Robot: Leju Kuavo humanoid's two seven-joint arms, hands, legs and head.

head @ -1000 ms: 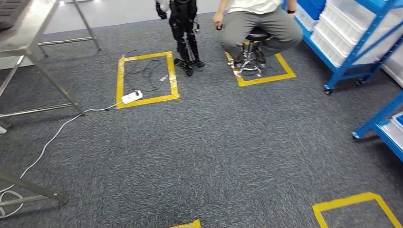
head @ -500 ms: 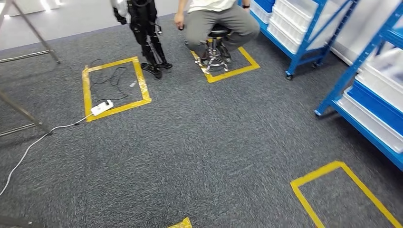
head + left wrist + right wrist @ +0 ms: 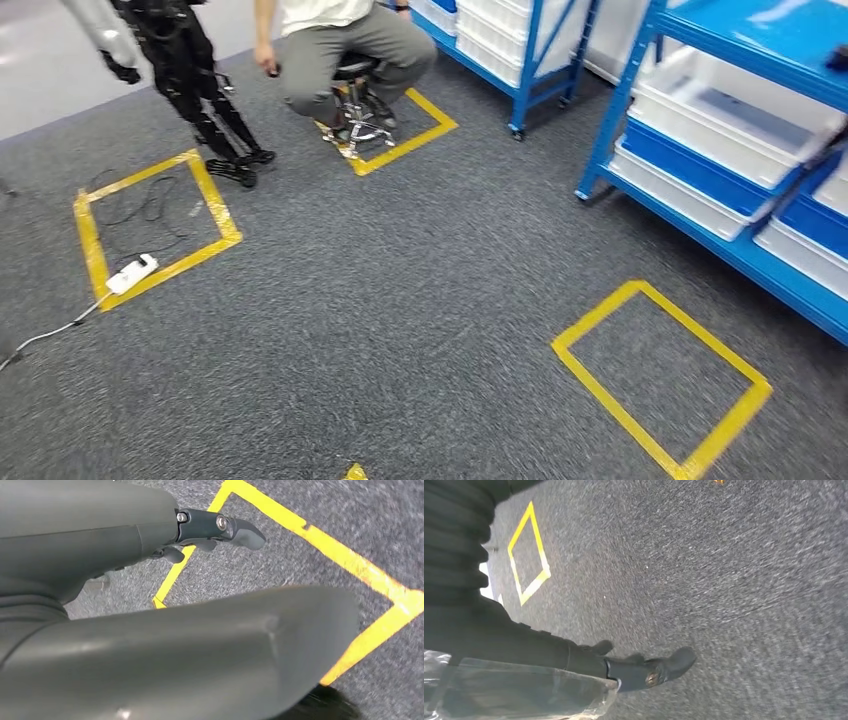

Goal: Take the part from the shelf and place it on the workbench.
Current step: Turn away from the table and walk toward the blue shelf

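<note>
The blue shelf [image 3: 612, 110] stands at the right of the head view, with white bins [image 3: 735, 120] on its levels. A small dark thing [image 3: 838, 55] lies on its top board at the picture's edge, too cut off to name. My left hand [image 3: 150, 555] hangs over the carpet, its dark fingers [image 3: 235, 527] stretched out and holding nothing. In the right wrist view my right hand [image 3: 574, 660] also hangs over carpet with its fingers [image 3: 674, 665] straight. A crinkled clear film [image 3: 524, 690] lies along its thumb side.
A person [image 3: 340, 45] sits on a stool [image 3: 358, 110] at the back, inside a yellow tape square. Another dark robot [image 3: 190, 80] stands at the back left. A power strip [image 3: 132, 274] and cable lie in a tape square. A further tape square [image 3: 660, 375] lies before the shelf.
The whole view has swung to the right: the metal table legs have left the picture and the near blue shelf has come further in. My hands show no change.
</note>
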